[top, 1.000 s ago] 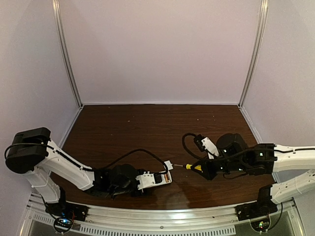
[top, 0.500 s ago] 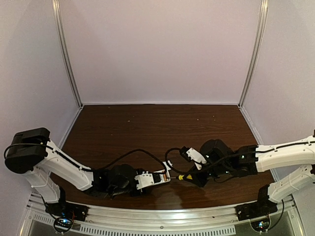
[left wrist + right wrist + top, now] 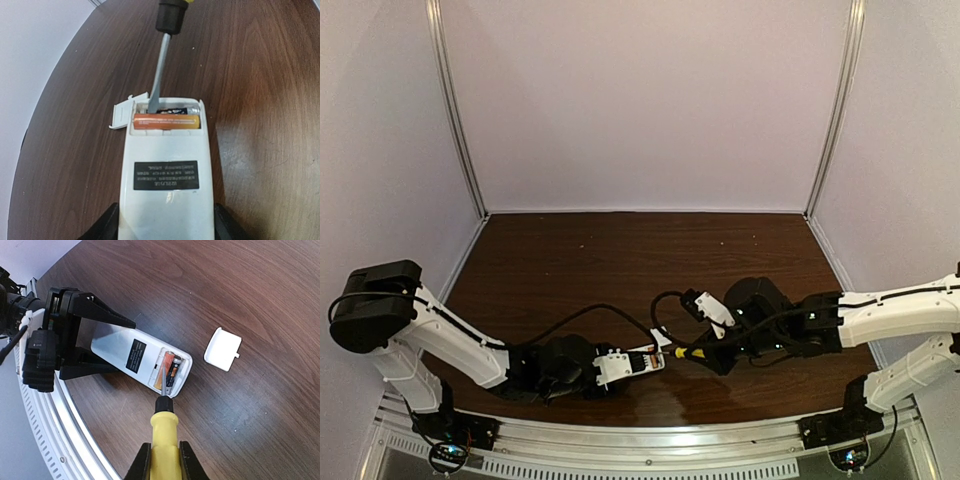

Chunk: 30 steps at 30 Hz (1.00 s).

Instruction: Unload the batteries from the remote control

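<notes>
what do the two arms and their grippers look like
The left arm and right arm are white links joined by bulky black joint housings, with a black cable looping near each wrist. The left gripper and right gripper have black wedge-shaped fingers. No markings are legible.

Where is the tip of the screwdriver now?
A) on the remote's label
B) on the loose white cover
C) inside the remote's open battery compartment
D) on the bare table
C: the blade of the screwdriver ends inside the compartment of the remote control, next to the orange battery.
</notes>
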Available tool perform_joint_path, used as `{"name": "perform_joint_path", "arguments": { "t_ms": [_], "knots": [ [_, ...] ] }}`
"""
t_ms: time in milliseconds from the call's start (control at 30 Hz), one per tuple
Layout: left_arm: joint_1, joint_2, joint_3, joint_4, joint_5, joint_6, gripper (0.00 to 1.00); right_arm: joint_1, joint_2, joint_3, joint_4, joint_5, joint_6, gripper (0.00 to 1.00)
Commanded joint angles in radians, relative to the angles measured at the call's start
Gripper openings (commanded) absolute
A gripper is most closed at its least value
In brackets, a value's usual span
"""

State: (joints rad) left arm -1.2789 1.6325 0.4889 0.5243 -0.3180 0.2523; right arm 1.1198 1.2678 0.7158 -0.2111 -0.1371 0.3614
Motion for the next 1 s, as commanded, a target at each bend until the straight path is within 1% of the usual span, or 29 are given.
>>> {"name": "perform_joint_path", "arguments": {
  "t_ms": [0,167,633,967],
  "knots": [
    [0.003,-0.010,0.003,0.060,0.003,0.007,0.00,0.005,-0.005,0.022,0.034,0.028,-0.007,0.00],
    [0.003,-0.010,0.004,0.060,0.004,0.007,0.00,0.005,0.024,0.025,0.047,0.033,-0.010,0.00],
    [0.003,-0.009,0.006,0.058,0.005,0.008,0.00,0.005,-0.020,-0.004,0.043,0.076,-0.002,0.00],
    [0.003,-0.007,0.007,0.057,0.010,0.008,0.00,0.005,0.036,0.000,0.067,0.063,0.004,0.00]
  ]
}}
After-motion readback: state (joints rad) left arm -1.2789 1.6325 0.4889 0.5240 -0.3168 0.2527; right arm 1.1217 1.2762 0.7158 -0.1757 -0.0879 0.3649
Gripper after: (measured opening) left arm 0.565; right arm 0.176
